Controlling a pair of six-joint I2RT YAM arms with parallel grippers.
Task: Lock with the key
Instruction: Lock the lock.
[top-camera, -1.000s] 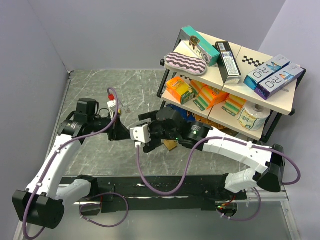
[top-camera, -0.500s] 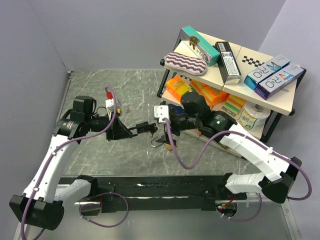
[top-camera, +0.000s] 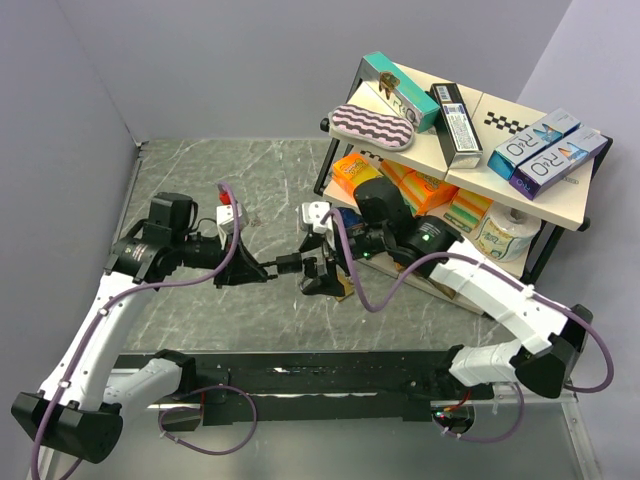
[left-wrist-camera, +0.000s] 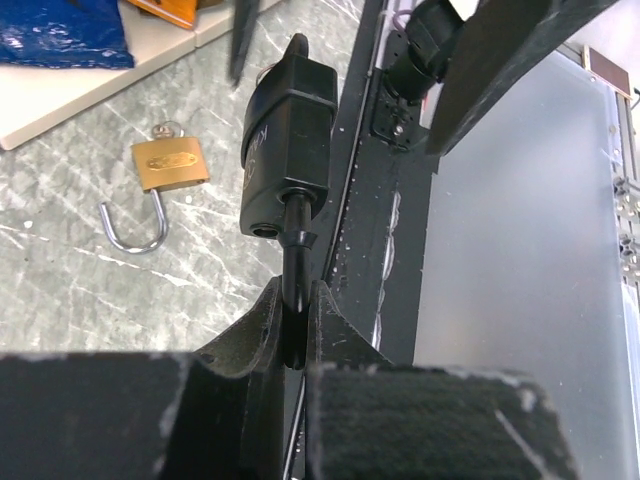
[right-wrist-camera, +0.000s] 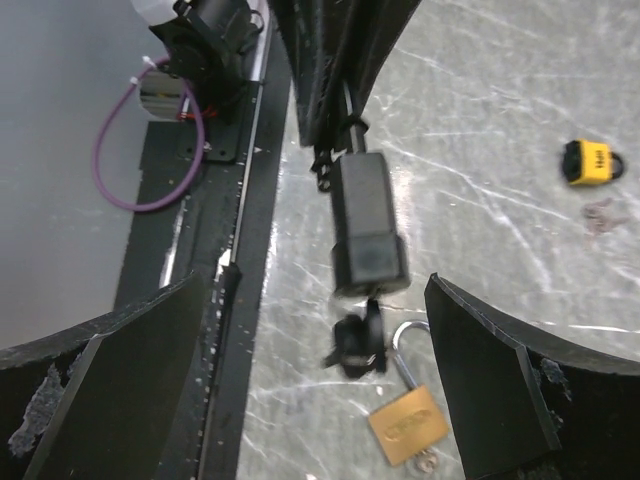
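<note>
My left gripper (left-wrist-camera: 293, 300) is shut on the thin shackle of a black padlock (left-wrist-camera: 290, 150), holding it out above the table. In the top view the left gripper (top-camera: 262, 270) points right, and the black padlock (top-camera: 288, 265) reaches toward my right gripper (top-camera: 318, 268). A black-headed key (right-wrist-camera: 360, 340) sticks out of the black padlock's (right-wrist-camera: 367, 225) free end, blurred. The right gripper (right-wrist-camera: 330, 335) is open, its fingers (right-wrist-camera: 490, 390) wide on either side of the key without touching it. An open brass padlock (right-wrist-camera: 408, 425) lies on the marble below, also seen as the brass padlock (left-wrist-camera: 170, 165).
A small yellow padlock (right-wrist-camera: 588, 162) with loose keys (right-wrist-camera: 600, 215) lies farther off on the table. A two-level shelf (top-camera: 450, 150) with boxes stands at the right rear. A blue bag (left-wrist-camera: 60, 30) sits on its lower board. The black base rail (right-wrist-camera: 230, 250) runs along the near edge.
The right arm pulled back from over the lock and swung its open gripper to face the key end. The left gripper kept its hold and pushed the black padlock slightly right.
</note>
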